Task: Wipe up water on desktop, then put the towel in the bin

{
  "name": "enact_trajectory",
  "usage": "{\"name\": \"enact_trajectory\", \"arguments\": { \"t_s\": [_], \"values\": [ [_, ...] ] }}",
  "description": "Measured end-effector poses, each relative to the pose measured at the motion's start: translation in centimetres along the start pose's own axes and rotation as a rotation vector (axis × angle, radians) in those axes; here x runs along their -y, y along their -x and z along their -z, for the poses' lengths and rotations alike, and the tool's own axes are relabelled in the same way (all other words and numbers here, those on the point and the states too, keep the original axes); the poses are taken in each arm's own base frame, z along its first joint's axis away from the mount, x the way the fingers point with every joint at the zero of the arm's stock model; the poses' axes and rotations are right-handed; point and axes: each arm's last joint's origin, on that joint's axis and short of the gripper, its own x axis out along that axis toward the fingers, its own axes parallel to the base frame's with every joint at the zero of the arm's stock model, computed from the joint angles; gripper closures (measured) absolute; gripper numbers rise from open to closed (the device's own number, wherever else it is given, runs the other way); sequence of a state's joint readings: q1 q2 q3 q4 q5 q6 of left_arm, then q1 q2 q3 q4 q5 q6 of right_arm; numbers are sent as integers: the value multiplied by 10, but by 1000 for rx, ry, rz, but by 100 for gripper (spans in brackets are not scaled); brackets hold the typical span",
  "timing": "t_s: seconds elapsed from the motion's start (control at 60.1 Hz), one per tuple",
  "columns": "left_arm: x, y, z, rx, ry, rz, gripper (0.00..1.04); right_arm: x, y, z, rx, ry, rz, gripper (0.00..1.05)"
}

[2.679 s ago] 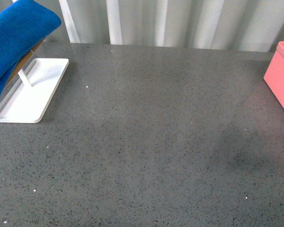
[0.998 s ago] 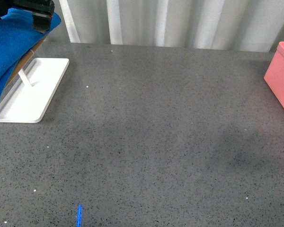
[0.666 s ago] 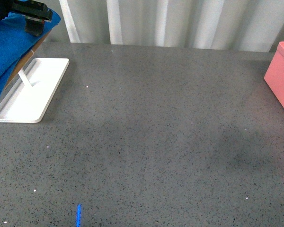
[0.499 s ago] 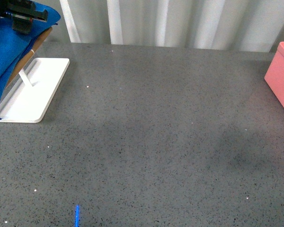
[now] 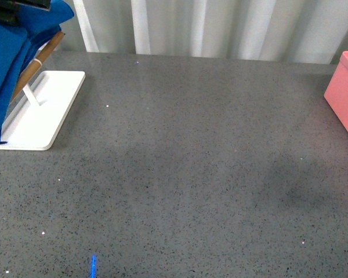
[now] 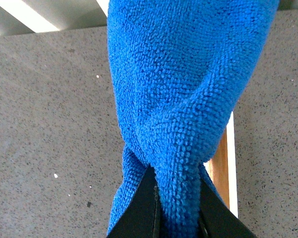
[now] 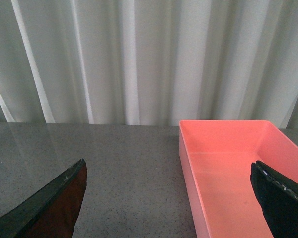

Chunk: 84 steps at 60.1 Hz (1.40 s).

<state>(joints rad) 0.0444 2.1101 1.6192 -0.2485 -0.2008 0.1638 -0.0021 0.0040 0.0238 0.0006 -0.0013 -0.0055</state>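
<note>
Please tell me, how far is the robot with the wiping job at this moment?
Done: the left gripper is shut on the towel, which hangs at the wooden rod of the white tray. In hand: apparently taking it off that stand. Left: wiping the desktop, where I cannot make out water, then dropping the towel into the bin, which is empty.

The front camera looks down over the desk (image 5: 191, 174) to its far edge, the left wrist camera sits close to the towel (image 6: 184, 99), and the right one faces the bin (image 7: 228, 173), also seen in front.
</note>
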Motion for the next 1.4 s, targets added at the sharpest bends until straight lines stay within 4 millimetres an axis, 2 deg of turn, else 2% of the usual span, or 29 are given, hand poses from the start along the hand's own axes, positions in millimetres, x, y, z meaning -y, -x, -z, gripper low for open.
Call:
{"name": "enact_trajectory", "arguments": {
  "t_s": [0.183,0.383,0.433,0.499,0.632,0.799,0.865,0.982,1.082,1.165,1.298,1.398],
  "values": [
    [-11,30,-19,74,7,0,99,0,0,0,0,0,0,7],
    [-14,82,-47,214,9,26,99,0,0,0,0,0,0,7],
    [-4,103,-56,278,-1,62,99,0,0,0,0,0,0,7],
    [19,129,-65,356,-15,147,99,0,0,0,0,0,0,7],
    [63,158,-69,439,-5,315,99,0,0,0,0,0,0,7],
    [129,181,-63,483,26,533,99,0,0,0,0,0,0,7],
    [160,189,-55,486,31,633,99,0,0,0,0,0,0,7],
    [200,198,-41,482,43,768,99,0,0,0,0,0,0,7],
    [221,203,-28,470,64,841,99,0,0,0,0,0,0,7],
    [232,205,-20,462,87,887,99,0,0,0,0,0,-1,7],
    [239,199,-15,433,123,902,99,2,-8,3,-73,215,-230,7],
    [243,192,-11,410,130,901,99,5,-20,-14,-2,330,-292,7]
  ]
}}
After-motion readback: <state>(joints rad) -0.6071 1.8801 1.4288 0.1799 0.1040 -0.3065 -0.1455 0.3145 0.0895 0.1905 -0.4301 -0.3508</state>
